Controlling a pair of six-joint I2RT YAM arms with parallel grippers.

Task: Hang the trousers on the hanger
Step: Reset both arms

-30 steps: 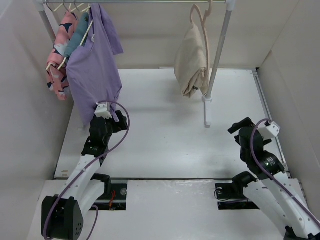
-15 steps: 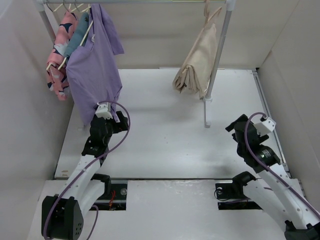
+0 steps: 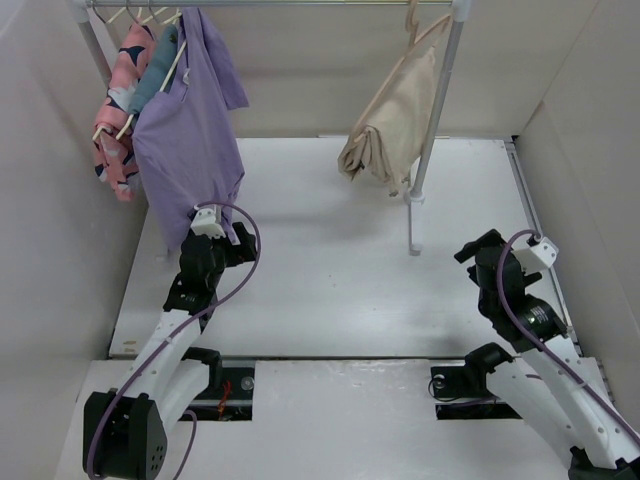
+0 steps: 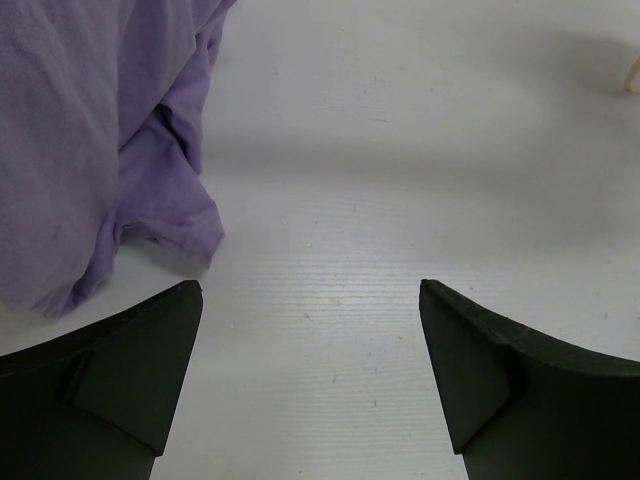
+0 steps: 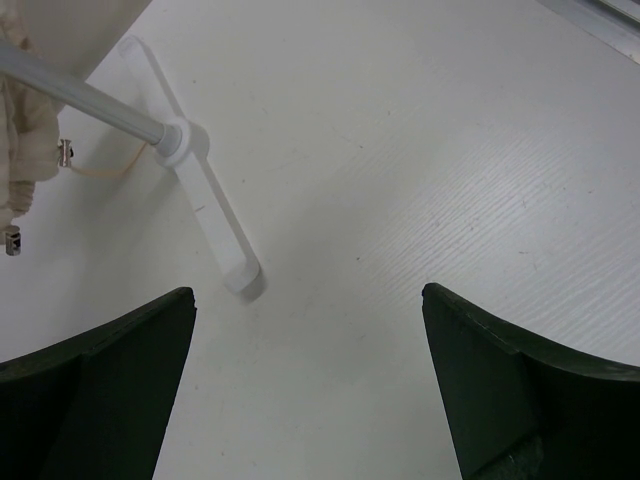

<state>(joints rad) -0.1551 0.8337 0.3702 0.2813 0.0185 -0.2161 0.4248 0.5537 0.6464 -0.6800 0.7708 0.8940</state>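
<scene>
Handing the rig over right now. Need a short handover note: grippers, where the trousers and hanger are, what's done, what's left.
Left gripper: open, empty, low over the table, beside the hem of the purple shirt.
Right gripper: open, empty, over the table near the rack foot.
Trousers: draped on the hanger, which appears hooked on the rail at its right end, by the post. They hang slanted to the left.
Done: trousers on hanger, both grippers free of it.
Left: probably only checking that the hang holds, then parking.
</scene>
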